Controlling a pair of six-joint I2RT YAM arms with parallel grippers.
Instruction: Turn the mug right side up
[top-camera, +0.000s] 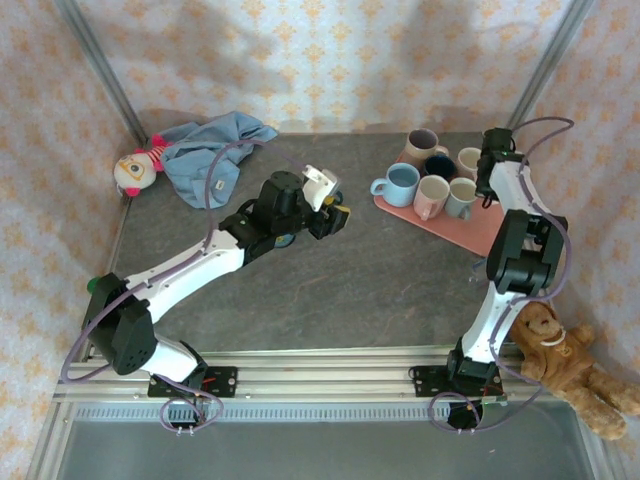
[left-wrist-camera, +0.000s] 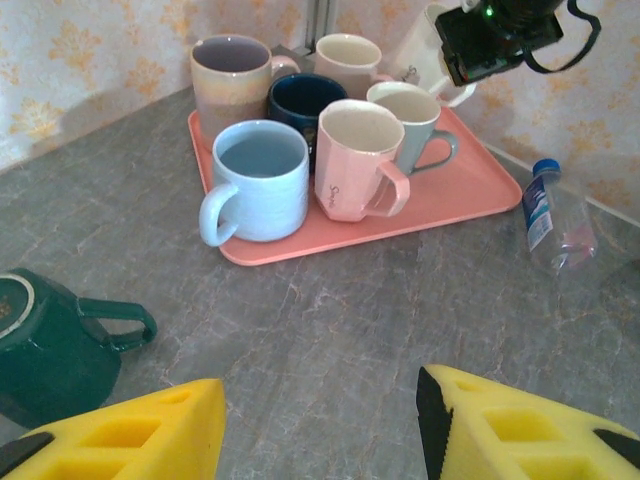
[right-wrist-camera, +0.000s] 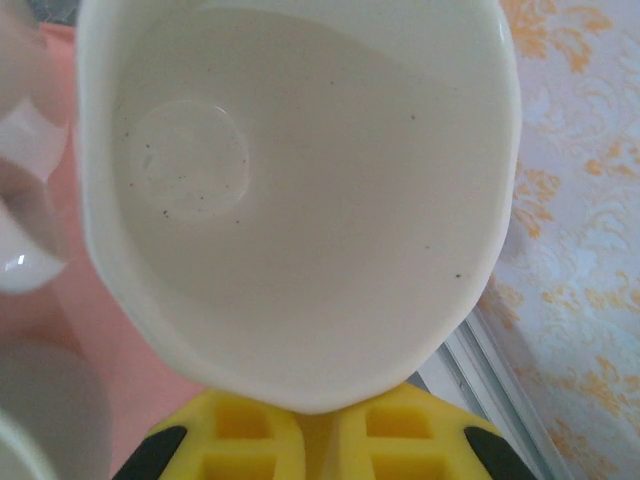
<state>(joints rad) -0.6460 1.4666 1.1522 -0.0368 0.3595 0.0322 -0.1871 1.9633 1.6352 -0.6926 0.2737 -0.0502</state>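
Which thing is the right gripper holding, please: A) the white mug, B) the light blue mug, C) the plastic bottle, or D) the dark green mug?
A: the right gripper is closed on the rim of the white mug, whose open mouth faces the wrist camera.
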